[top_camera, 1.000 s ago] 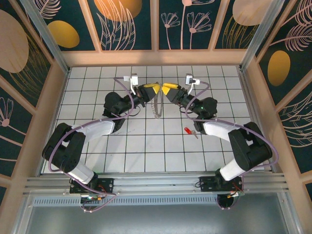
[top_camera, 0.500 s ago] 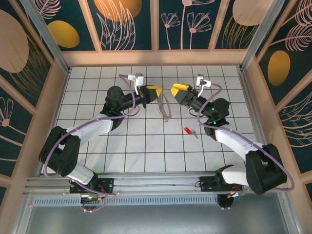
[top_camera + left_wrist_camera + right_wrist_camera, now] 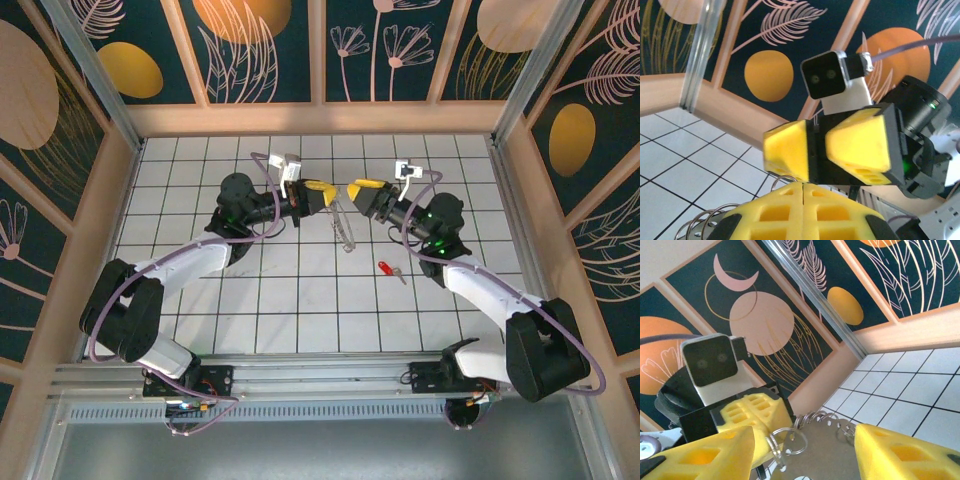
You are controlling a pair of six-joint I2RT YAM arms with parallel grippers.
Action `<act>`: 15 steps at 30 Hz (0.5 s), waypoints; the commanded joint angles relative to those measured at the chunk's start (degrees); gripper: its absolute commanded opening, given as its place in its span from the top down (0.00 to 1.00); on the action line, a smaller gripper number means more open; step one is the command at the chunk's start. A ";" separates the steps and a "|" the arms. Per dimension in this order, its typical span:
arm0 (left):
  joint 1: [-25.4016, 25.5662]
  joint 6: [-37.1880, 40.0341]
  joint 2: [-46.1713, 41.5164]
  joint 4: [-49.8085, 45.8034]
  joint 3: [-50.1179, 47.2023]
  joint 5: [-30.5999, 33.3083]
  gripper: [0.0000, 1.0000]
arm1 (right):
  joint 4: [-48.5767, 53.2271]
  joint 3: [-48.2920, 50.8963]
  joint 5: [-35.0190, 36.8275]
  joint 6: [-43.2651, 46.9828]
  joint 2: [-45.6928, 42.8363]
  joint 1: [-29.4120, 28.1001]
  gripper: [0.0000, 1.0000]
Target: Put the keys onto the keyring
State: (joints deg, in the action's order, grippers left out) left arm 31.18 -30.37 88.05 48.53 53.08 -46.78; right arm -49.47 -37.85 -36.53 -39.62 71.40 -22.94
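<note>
The keyring [image 3: 345, 228], a silvery strip edged with several small wire rings, hangs above the floor tiles from my left gripper [image 3: 325, 195], whose yellow fingers are shut on its top end. The left wrist view has those jaws [image 3: 804, 186] pressed together, with rings [image 3: 774, 181] poking out just beyond them. My right gripper [image 3: 353, 188] faces it from the right, open. In the right wrist view its fingers [image 3: 805, 432] stand wide on either side of the keyring [image 3: 835, 455], apart from it. The red-headed key [image 3: 386, 268] lies on the tiles below the right forearm.
Wooden walls with painted panels [image 3: 320, 115] ring the tiled floor [image 3: 300, 300]. Both forearms arch over the middle tiles. The right gripper's yellow fingers [image 3: 790, 150] sit right in front of the left wrist camera.
The right gripper, which had pulled back to the right half a second ago, has come back left beside the keyring. The left gripper and hanging keyring have drifted right.
</note>
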 commanded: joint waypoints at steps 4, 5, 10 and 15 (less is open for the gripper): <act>0.13 2.91 -0.32 0.24 4.31 -6.45 1.00 | 1.95 -1.35 -5.68 5.21 -2.38 2.13 0.45; 0.10 2.67 -0.04 0.25 4.78 -7.28 1.00 | 0.73 -0.74 -6.73 4.88 -2.47 2.68 0.46; 0.11 2.97 0.81 -1.27 7.00 -11.11 1.00 | -3.12 0.83 -10.58 4.46 -2.31 3.77 0.48; 0.11 3.47 2.06 -2.04 8.72 -13.44 1.00 | -6.54 1.76 -11.31 3.23 -2.46 3.75 0.52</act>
State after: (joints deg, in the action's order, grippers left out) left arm 31.18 -28.27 89.12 46.00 59.22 -56.86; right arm -50.74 -36.95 -45.36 -36.36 70.43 -19.49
